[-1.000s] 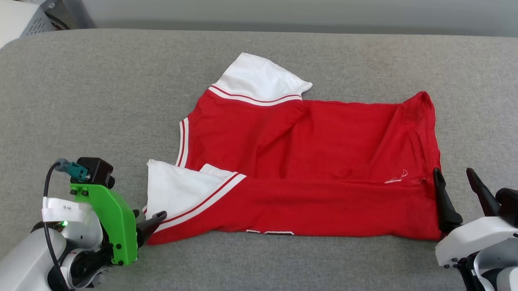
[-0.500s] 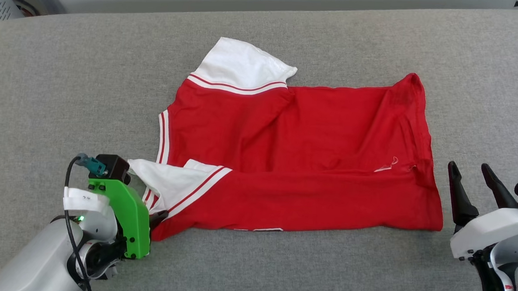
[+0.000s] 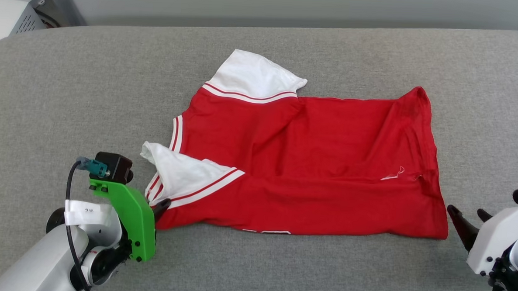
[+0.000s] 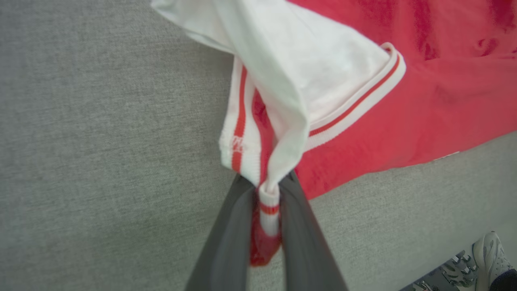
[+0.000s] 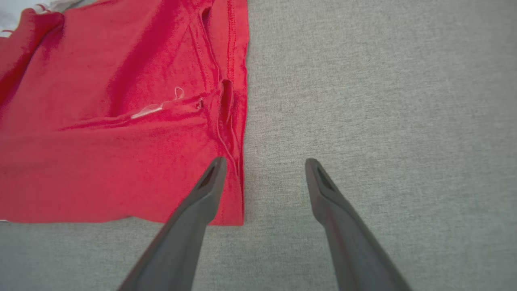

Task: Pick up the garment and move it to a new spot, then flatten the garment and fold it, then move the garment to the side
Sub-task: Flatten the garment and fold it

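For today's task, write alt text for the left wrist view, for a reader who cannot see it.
The left gripper is shut on a bunched corner of the red jersey T-shirt, at its red-and-white striped trim. Its white sleeve drapes above the fingers, over a grey fabric surface; a shoe shows at the lower right.

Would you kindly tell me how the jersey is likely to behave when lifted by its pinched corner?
The garment will probably sag limply: its sleeve bunches where the left gripper pinches it. It looks thin and light, given its creases. Lifted there alone, it may unfold, as the right gripper stands open.
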Controlling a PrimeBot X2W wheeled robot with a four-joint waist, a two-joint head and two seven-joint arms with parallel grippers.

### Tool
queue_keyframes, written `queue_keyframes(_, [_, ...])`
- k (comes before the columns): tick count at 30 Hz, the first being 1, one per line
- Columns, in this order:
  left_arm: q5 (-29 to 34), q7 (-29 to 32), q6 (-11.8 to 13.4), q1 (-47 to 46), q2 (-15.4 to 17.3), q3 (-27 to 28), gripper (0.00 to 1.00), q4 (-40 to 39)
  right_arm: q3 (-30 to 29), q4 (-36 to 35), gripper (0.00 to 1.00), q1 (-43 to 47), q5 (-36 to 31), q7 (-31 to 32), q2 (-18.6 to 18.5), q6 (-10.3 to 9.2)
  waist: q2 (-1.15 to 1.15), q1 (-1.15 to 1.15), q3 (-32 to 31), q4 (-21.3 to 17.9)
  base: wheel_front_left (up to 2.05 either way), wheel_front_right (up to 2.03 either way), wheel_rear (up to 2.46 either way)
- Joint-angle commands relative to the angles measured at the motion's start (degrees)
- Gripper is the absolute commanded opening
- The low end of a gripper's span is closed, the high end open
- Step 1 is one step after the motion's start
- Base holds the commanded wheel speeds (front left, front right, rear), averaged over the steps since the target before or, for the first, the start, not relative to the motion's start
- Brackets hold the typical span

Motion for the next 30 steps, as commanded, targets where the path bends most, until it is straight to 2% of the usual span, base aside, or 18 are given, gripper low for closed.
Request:
queue_keyframes(1, [0.67,-0.58,0.39,-0.31,0.44,0.26,0.0,-1.21,0.92,-0.16,1.0,-0.94,0.52,1.81,-0.14,-0.04,0.0,0.0,0.8,0.64,0.0,0.0,0.0])
queue_keyframes(4, [1.45,-0.77,1.08,-1.11,0.95,0.55,0.0,-3.98,4.0,3.22,1.0,-3.86,1.3,6.23,0.0,-0.04,0.0,0.0,2.66,1.36,0.0,0.0,0.0])
queue_keyframes(12, [0.74,-0.86,0.66,-1.19,0.13,0.33,0.0,-3.95,8.35,12.11,1.0,-6.45,2.32,9.63,0.48,-0.04,0.0,0.0,4.31,2.69,0.0,0.0,0.0])
queue_keyframes(13, [0.7,-1.03,0.6,-1.13,0.05,0.34,0.0,-3.84,8.96,12.69,0.13,-6.45,2.71,10.12,0.56,-0.04,0.0,0.0,4.35,2.75,0.0,0.0,0.0])
queue_keyframes(14, [0.7,-1.19,0.57,-1.05,0.02,0.34,0.0,-3.74,9.38,12.99,0.0,-6.46,2.93,10.35,0.55,-0.04,0.0,0.0,4.32,2.76,0.0,0.0,0.0])
queue_keyframes(21, [0.34,-2.69,0.29,0.71,0.44,0.67,0.0,-3.3,11.38,12.02,0.0,-8.19,2.97,8.84,-0.93,-0.04,0.0,0.0,2.35,1.65,0.0,0.0,0.0])
queue_keyframes(22, [0.03,-4.41,0.48,2.88,1.05,1.26,0.0,-4.24,12.88,10.43,0.0,-7.99,3.16,7.67,-2.28,-0.04,0.0,0.0,-1.0,1.09,0.0,0.0,0.0])
queue_keyframes(30, [-2.27,-4.73,2.62,10.28,2.83,1.56,0.0,-7.53,14.89,7.27,0.0,-3.74,4.05,7.17,-3.64,-0.04,0.0,0.0,-8.27,1.12,0.0,0.0,0.0])
